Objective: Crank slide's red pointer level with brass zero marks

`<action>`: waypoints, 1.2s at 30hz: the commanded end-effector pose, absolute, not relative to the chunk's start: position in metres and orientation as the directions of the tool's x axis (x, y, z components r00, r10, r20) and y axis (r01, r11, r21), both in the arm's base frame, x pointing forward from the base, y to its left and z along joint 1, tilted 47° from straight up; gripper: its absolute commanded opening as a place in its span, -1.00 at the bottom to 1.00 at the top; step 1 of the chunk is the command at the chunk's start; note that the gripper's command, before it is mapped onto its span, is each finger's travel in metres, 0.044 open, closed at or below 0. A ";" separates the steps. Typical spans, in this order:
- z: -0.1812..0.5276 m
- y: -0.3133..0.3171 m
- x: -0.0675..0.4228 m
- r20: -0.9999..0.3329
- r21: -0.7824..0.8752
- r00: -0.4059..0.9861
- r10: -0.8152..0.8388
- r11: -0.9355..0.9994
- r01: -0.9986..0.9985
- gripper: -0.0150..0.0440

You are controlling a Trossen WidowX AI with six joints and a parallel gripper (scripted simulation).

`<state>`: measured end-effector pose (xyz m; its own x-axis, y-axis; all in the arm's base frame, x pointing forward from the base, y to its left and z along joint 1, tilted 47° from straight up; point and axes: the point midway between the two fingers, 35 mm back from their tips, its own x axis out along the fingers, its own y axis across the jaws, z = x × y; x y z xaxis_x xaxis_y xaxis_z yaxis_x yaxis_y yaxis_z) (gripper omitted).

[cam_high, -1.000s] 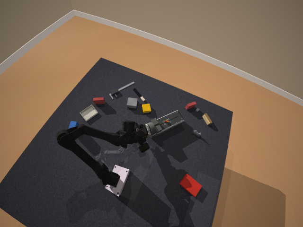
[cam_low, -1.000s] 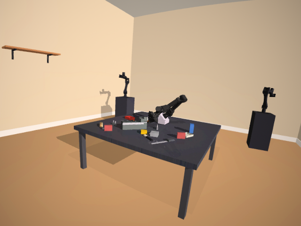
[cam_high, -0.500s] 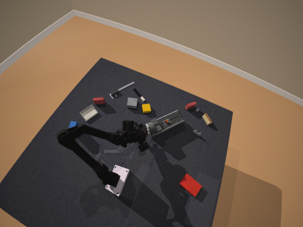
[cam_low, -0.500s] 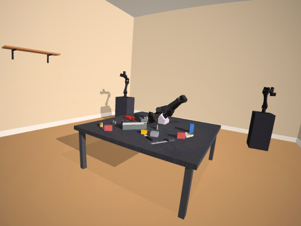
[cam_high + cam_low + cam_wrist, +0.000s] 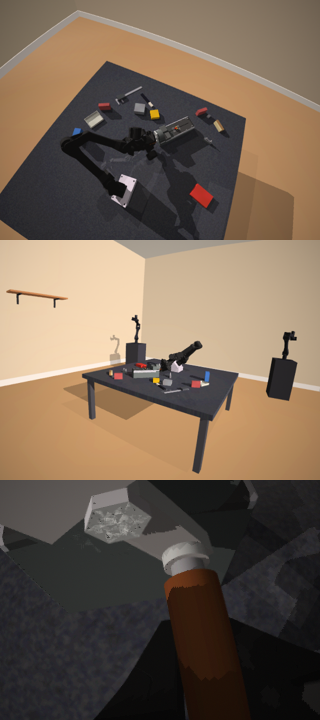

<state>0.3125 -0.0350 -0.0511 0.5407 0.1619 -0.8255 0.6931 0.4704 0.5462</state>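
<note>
Gripper (image 5: 152, 140) is clamped on the crank's brown handle (image 5: 203, 654), machine (image 5: 178, 129) sitting right at its 2 o'clock, red pointer (image 5: 176, 127) mid-slide

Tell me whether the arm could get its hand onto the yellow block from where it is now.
Probably not right away. The hand is shut on the crank handle of the slide machine, so it must let go first. Otherwise the yellow block lies close by, with nothing standing between them.
</note>
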 end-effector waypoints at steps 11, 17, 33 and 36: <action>-0.051 -0.035 0.313 -0.825 0.546 0.541 0.162 0.471 0.693 -0.49; -0.051 -0.035 0.313 -0.825 0.546 0.541 0.162 0.471 0.693 -0.14; -0.046 -0.040 0.313 -0.826 0.546 0.540 0.162 0.471 0.693 1.00; -0.036 -0.052 0.313 -0.826 0.545 0.540 0.161 0.472 0.693 1.00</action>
